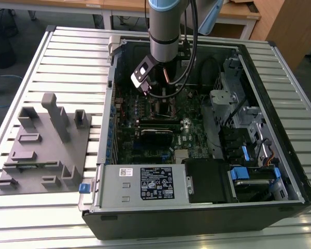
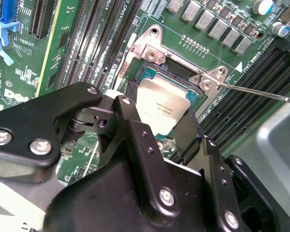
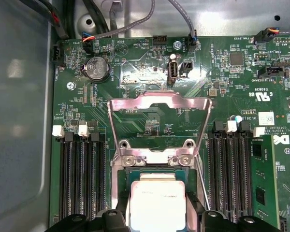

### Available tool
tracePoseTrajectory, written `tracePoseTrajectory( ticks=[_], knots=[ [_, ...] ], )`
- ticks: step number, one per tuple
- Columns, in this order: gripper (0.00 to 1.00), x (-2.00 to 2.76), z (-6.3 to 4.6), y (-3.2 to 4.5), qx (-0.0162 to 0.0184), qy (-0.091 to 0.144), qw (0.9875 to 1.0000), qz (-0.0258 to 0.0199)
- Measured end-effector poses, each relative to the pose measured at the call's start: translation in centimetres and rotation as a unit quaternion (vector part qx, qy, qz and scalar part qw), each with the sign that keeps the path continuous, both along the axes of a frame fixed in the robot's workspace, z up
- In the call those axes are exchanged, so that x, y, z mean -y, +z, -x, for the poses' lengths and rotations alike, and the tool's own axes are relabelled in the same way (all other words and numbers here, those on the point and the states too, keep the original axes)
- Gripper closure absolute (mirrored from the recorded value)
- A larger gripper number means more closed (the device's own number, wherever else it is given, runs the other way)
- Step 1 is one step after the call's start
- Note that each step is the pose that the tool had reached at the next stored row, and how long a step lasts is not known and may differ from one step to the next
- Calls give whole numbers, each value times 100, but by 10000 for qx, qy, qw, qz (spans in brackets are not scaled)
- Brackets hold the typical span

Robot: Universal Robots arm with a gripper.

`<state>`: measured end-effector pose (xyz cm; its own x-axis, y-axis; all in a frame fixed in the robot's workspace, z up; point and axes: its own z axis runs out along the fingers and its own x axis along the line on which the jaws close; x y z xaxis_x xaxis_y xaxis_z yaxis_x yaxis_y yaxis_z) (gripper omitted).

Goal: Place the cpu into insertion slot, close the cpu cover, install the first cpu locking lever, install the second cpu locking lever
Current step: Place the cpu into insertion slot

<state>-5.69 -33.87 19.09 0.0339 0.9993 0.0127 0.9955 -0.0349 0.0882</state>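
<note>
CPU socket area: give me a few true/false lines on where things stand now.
1. The cpu cover is folded back, off the insertion slot. True.
2. The cpu lies far from the insertion slot. False: it is at the slot, with the tool around it.
3. A locking lever is latched across the cpu cover. False: it juts out free beside the slot.
4. The tool is down inside the computer case. True.

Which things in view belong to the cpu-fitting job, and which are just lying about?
Job: cpu, insertion slot, cpu cover, locking lever, hand gripping the cpu.

Lying about: memory slots, coin battery, grey fixture block, power supply.
</note>
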Motion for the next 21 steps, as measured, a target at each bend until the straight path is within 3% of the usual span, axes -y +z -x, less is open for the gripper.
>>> tracePoseTrajectory(
  ticks=[16,21],
  knots=[
    [46,0,-1,-1,2,0,10000,0],
    [39,0,0,-1,1,0,10000,0]
  ],
)
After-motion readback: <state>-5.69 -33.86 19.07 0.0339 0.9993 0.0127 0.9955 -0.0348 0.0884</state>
